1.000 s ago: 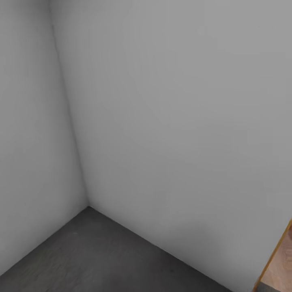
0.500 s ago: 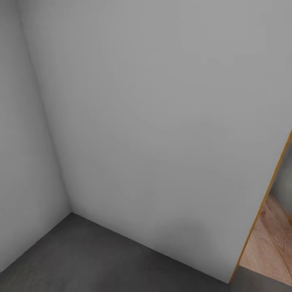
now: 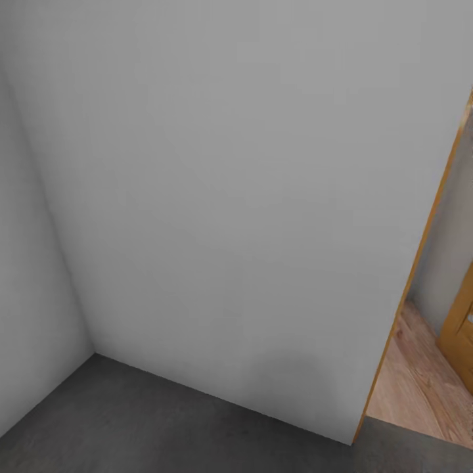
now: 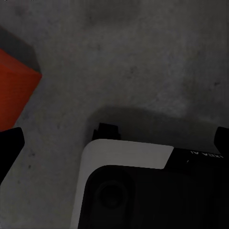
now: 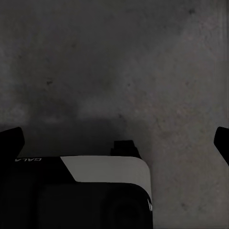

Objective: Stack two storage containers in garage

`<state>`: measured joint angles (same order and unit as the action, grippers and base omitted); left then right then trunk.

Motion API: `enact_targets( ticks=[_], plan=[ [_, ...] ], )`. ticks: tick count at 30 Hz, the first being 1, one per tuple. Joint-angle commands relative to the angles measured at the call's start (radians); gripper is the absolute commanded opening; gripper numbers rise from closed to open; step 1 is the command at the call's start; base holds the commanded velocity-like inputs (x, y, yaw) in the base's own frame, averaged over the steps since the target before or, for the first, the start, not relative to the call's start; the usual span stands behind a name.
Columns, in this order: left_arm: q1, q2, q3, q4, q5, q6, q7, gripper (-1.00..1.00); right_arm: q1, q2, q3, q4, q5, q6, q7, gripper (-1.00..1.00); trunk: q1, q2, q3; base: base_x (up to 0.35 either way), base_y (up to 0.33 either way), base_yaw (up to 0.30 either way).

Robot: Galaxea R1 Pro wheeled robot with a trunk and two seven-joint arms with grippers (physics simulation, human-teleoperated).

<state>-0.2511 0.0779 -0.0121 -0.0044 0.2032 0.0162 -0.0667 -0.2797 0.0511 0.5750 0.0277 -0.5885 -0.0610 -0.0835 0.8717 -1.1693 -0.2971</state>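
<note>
Here, a corner of the bare garage is seen from the head camera: two plain pale grey walls [image 3: 217, 197] meet at the view's left, and the dark grey, rough, concrete-like floor [image 3: 157, 427] runs along their foot. At the right edge of the longer wall an orange-brown wooden door frame [image 3: 420, 243] is seen, and past it a strip of light wood-plank flooring [image 3: 420, 387] and part of an orange-brown wooden panel [image 3: 460, 335] are shown.

In the left wrist view, a corner of one orange-red thin-walled storage container [image 4: 14, 93] is seen resting on the same dark floor, beside the robot's white and black base [image 4: 143, 186], apart from it. The left gripper [image 4: 114, 140] is spread wide, its two black fingertips [image 4: 8, 145] being seen at opposite edges of the frame with nothing between them.

In the right wrist view, the right gripper [image 5: 114, 138] is likewise held wide apart and empty, one dark fingertip [image 5: 10, 140] showing at each side, above bare floor and the base's white cover [image 5: 109, 174].
</note>
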Motion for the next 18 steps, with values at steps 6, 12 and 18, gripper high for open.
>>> enact_targets(
  ticks=[6,12,18],
  plan=[
    [0.0,0.0,-0.002,0.0,0.009,0.001,-0.004,1.0,-0.001,0.001,0.008,0.003,-0.008,-0.005,-0.001,1.0,0.0,-0.001,-0.002,0.0,0.0,-0.109],
    [0.0,0.0,-0.002,0.0,0.009,0.002,-0.004,1.0,-0.001,0.001,0.008,0.003,-0.008,-0.005,-0.001,1.0,0.0,-0.001,-0.005,0.0,0.0,-0.24],
    [0.0,0.0,-0.002,0.0,0.009,0.002,-0.005,1.0,-0.001,0.001,0.008,0.003,-0.008,-0.005,-0.001,1.0,0.0,-0.001,-0.007,0.0,0.0,-0.171]
  ],
)
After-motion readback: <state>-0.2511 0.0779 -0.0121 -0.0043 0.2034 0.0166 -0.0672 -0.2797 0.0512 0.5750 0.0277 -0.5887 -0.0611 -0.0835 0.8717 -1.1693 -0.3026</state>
